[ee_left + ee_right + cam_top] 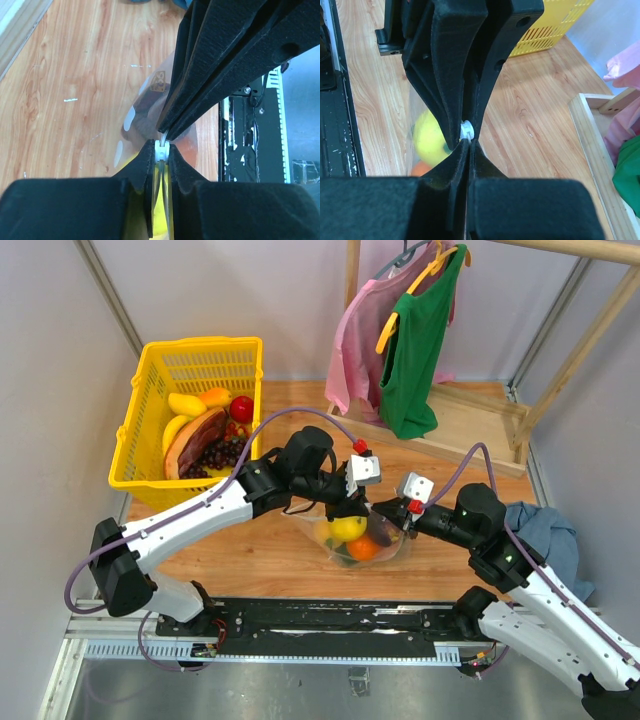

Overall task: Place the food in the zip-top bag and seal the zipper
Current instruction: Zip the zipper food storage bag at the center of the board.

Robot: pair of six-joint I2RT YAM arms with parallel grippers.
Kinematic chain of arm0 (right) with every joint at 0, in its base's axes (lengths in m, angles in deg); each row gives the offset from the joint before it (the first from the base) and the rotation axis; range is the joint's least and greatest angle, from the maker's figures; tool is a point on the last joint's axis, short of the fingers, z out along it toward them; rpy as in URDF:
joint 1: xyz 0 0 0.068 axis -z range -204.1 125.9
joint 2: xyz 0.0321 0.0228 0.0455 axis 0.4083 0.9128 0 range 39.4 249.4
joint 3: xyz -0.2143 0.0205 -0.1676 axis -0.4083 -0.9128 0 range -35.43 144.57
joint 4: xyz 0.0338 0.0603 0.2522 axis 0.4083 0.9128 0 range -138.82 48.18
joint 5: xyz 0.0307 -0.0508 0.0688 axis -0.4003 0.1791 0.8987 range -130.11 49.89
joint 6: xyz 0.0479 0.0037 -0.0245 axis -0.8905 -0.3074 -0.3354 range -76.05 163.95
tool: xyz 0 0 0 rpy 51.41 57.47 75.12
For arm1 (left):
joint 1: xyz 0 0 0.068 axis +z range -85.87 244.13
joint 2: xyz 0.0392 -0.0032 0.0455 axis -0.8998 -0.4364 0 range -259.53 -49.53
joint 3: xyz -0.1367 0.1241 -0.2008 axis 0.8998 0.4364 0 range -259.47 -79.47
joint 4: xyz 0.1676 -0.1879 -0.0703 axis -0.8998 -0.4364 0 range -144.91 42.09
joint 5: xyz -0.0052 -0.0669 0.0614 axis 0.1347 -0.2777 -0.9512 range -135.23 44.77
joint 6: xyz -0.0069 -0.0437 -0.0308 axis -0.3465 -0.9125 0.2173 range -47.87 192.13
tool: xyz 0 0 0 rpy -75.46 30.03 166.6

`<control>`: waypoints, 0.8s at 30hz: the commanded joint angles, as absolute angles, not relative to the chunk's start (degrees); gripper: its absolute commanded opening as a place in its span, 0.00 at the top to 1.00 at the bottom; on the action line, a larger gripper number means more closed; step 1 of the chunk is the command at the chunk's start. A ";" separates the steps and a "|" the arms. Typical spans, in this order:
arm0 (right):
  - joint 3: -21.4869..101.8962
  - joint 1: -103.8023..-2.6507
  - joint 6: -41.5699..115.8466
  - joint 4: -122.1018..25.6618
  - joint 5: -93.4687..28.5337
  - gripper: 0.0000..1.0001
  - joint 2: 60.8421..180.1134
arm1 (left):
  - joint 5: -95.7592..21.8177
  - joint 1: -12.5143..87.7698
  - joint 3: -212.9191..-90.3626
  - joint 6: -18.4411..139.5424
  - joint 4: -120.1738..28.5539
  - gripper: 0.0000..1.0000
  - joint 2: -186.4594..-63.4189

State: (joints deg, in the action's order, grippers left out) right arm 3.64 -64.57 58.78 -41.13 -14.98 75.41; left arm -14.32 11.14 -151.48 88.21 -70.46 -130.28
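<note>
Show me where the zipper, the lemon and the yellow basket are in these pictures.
zipper [161,150]: left wrist view, the visible end of the white strip.
lemon [347,528]: top view, middle of its yellow skin.
yellow basket [200,343]: top view, its far rim.

Bright, even light; soft shadows. Wrist cams: near fingers [65,210] blurry, bg sharper.

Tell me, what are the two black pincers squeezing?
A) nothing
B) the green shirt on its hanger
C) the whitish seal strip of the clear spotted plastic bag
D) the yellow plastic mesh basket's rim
C: the wrist views show the left pincer and right pincer closed on the whitish seal strip of the clear spotted plastic bag.
</note>
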 commanded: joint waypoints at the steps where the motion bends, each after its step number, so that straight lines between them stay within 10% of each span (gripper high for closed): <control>1: 5.87 -64.13 59.93 -40.95 -15.50 0.99 75.09 | -12.97 10.87 -153.37 88.34 -70.07 0.96 -129.40; 24: 6.92 -64.05 60.12 -34.51 -36.75 0.99 73.89 | -25.28 10.87 -145.10 85.63 -76.72 0.99 -117.85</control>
